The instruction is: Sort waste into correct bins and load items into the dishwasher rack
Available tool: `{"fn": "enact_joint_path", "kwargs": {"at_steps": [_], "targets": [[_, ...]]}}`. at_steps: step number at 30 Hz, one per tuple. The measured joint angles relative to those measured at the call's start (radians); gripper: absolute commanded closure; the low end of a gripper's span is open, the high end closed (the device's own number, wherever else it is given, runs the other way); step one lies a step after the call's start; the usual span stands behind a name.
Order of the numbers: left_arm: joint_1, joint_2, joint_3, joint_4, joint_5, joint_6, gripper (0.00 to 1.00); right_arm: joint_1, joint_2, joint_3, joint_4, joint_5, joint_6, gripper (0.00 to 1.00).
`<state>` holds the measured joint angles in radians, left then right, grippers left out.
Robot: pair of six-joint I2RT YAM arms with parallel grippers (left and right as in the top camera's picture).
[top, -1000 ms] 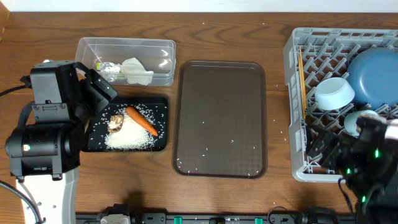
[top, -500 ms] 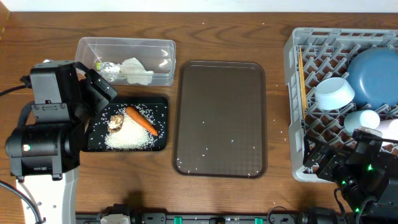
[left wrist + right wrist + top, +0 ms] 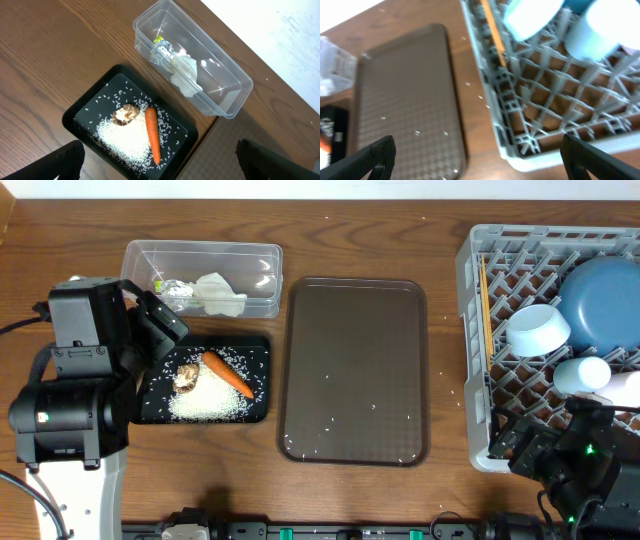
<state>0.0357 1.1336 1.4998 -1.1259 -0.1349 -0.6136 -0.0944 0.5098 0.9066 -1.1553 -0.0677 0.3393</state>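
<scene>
Since 1 second ago: backed the right pincer (image 3: 479, 162) off the dishwasher rack (image 3: 480, 330) toward the near desk (image 3: 450, 240) edge, jaws wide, empty. Uncovered the light-blue cup (image 3: 583, 372), lying in the rack beside the pinkish-white cup (image 3: 628, 388), below the white bowl (image 3: 537, 328). No shift at the left pincer (image 3: 160, 167): wide, empty, above the black tray (image 3: 255, 350) with rice (image 3: 210, 402) and carrot (image 3: 228, 373).
</scene>
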Motion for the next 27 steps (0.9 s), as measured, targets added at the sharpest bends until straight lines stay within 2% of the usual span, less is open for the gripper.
{"fn": "enact_joint_path", "kwargs": {"at_steps": [4,7,12,19,23,27], "targets": [[0.0,0.0,0.0,0.0,0.0,0.0,0.02,0.03,-0.016,-0.003,-0.03,0.055,-0.002,0.01],[0.0,0.0,0.0,0.0,0.0,0.0,0.02,0.049,-0.04,-0.024,0.021,0.089,-0.015,0.01],[0.0,0.0,0.0,0.0,0.0,0.0,0.02,0.105,-0.117,-0.16,0.273,0.109,-0.064,0.01],[0.0,0.0,0.0,0.0,0.0,0.0,0.02,0.157,-0.309,-0.56,0.742,0.086,-0.089,0.01],[0.0,0.0,0.0,0.0,0.0,0.0,0.02,0.157,-0.375,-0.718,0.906,0.069,-0.093,0.01],[0.0,0.0,0.0,0.0,0.0,0.0,0.02,0.156,-0.444,-0.804,0.954,0.062,-0.095,0.01]]}}
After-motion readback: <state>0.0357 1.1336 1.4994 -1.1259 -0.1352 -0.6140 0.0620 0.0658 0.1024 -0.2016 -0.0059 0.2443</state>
